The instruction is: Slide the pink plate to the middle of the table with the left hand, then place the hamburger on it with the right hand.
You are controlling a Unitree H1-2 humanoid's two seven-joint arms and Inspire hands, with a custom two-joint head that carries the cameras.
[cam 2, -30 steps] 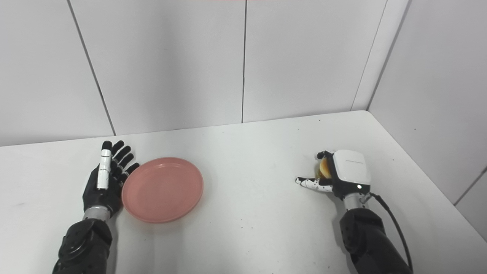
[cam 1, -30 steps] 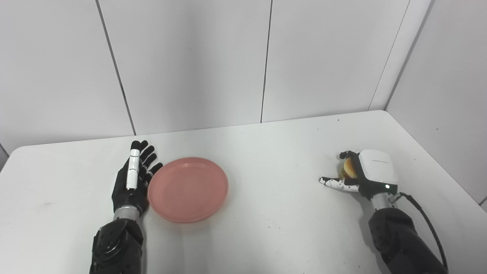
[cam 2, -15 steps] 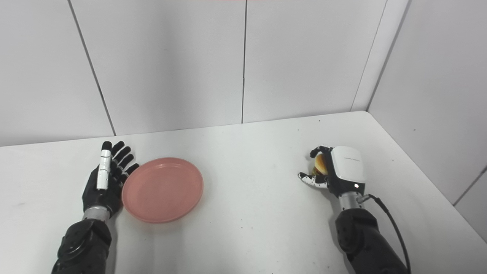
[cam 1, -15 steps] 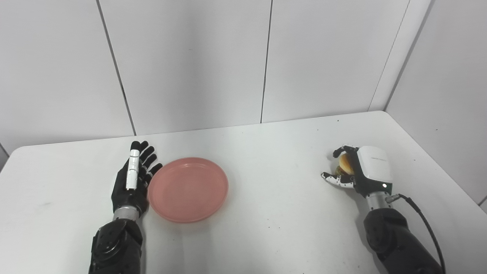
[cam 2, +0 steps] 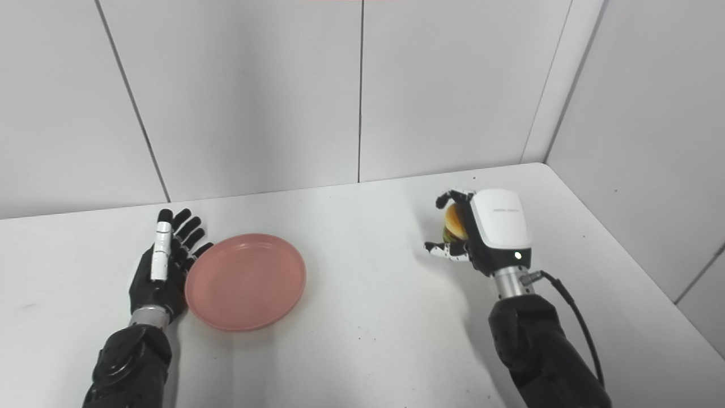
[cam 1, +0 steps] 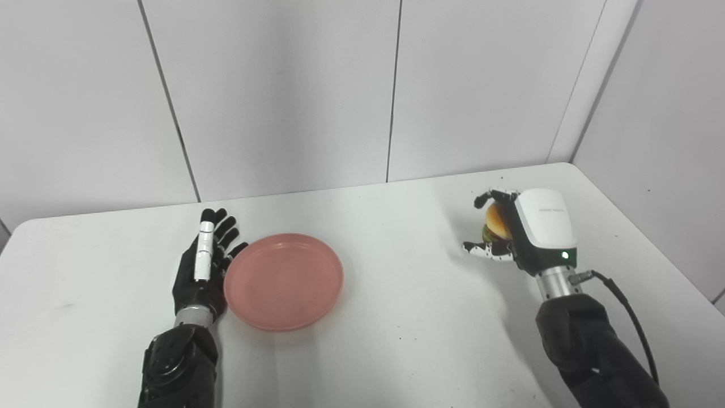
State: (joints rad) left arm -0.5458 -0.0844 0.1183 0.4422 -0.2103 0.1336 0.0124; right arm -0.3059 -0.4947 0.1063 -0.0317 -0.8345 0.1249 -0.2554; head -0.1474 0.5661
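Aloft, hamburger (cam 1: 497, 221) inside right hand (cam 1: 524, 232)

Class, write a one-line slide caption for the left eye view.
Right hand lifts the hamburger while the open left hand rests beside the pink plate.

Plate (cam 1: 283, 281) left-centre on table (cam 1: 408, 317) — left hand (cam 1: 205, 266) touching its left edge; hamburger (cam 1: 497, 222) far right.

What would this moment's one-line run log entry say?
left hand: open, beside plate | right hand: holding hamburger | plate: empty
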